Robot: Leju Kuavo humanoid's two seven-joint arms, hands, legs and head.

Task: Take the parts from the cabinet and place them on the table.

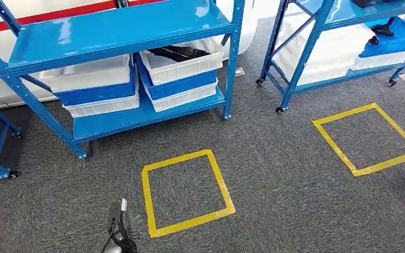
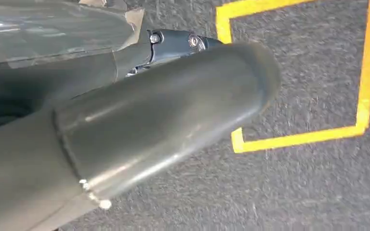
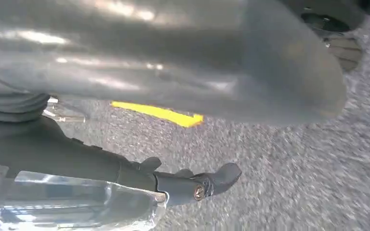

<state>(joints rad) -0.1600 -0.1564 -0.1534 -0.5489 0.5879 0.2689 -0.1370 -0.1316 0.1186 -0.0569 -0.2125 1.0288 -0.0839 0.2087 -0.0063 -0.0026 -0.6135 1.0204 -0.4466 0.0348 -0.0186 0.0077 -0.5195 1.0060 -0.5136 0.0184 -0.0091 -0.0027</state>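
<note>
Parts (image 1: 178,52) lie untouched in a cabinet (image 1: 121,23) bin at twelve o'clock; left robot hand (image 1: 121,227) and right robot hand (image 3: 197,185) hang low, grip unclear; everything remains.

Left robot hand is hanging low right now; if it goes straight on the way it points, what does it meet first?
Probably the grey carpet, near the yellow tape square; the left robot hand points down at it. Depth unclear.

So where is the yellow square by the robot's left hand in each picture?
Head view: yellow square low in the middle, beside the left hand.
Left wrist view: its corner and two sides, beyond the hand.
Right wrist view: a short yellow strip; cannot tell which square.
Shared landmark: the grey carpet.
</note>
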